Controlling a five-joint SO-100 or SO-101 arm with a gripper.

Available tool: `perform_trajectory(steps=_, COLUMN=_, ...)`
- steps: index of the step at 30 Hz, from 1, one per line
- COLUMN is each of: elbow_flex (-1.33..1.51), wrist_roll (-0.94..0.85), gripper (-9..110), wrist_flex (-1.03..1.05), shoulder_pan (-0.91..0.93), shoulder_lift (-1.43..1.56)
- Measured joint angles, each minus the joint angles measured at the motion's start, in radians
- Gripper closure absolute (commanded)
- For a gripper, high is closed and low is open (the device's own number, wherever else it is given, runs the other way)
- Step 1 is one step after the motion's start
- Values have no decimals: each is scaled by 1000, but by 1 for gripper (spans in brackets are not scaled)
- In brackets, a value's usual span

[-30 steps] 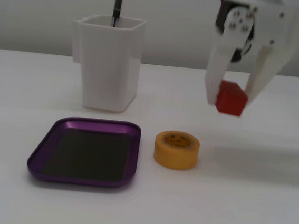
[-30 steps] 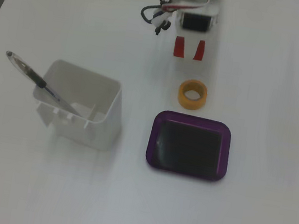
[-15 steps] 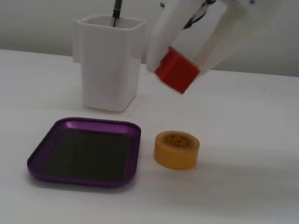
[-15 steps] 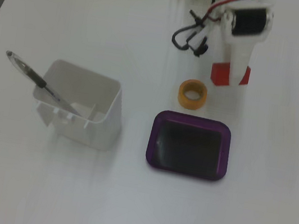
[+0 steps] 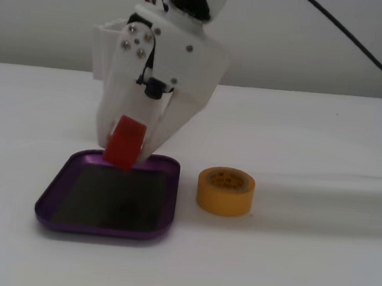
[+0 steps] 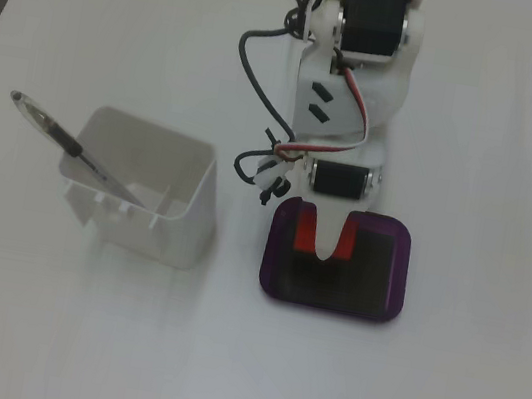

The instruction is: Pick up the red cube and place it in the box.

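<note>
The red cube [image 5: 125, 142] is clamped between the white fingers of my gripper [image 5: 124, 153], which is shut on it. It hangs just above the back edge of the box [image 5: 114, 204], a shallow purple tray with a dark inside. Seen from above in the other fixed view, the gripper [image 6: 325, 247] reaches over the far part of the box [image 6: 382, 279]. There the red cube [image 6: 306, 234] shows beside one finger and is partly covered by it. I cannot tell whether the cube touches the tray floor.
A yellow tape roll [image 5: 225, 191] stands just right of the box; the arm hides it in the view from above. A tall white container [image 6: 146, 191] holding a pen [image 6: 54, 132] stands behind the box, partly hidden by the arm [image 5: 176, 54].
The gripper has carried the red cube from above the table right of the tape roll, leftward and down, to just over the purple box.
</note>
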Motion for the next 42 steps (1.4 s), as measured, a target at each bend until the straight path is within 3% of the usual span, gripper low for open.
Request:
perform_trajectory(steps=10, elbow_flex=-12, wrist_roll=0, gripper=101, wrist_flex=-3, shoulder_pan=2, shoulder_lift=-84)
perform_trajectory(steps=14, elbow_flex=-18, wrist_roll=0, gripper=92, wrist_flex=6, shoulder_pan=11, shoulder_lift=-84)
perform_trajectory(steps=22, elbow_flex=-190, wrist_roll=0, gripper=85, wrist_flex=232, shoulder_pan=20, shoulder_lift=-52)
perform_trajectory(steps=34, elbow_flex=-615, wrist_roll=6, gripper=86, wrist_flex=709, shoulder_pan=9, shoulder_lift=350)
perform_trajectory(steps=42, elbow_flex=-434, wrist_roll=6, gripper=86, wrist_flex=738, shoulder_pan=17, shoulder_lift=761)
